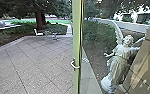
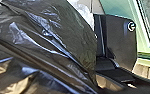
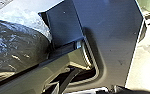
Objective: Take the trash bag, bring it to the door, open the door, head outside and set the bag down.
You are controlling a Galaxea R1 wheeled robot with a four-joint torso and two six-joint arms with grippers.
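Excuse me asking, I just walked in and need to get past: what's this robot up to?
The robot has a black trash bag close by its body, though I cannot tell which arm, if either, bears its weight. It faces a pale green door post with a handle; the paved yard lies beyond. The door stands open.
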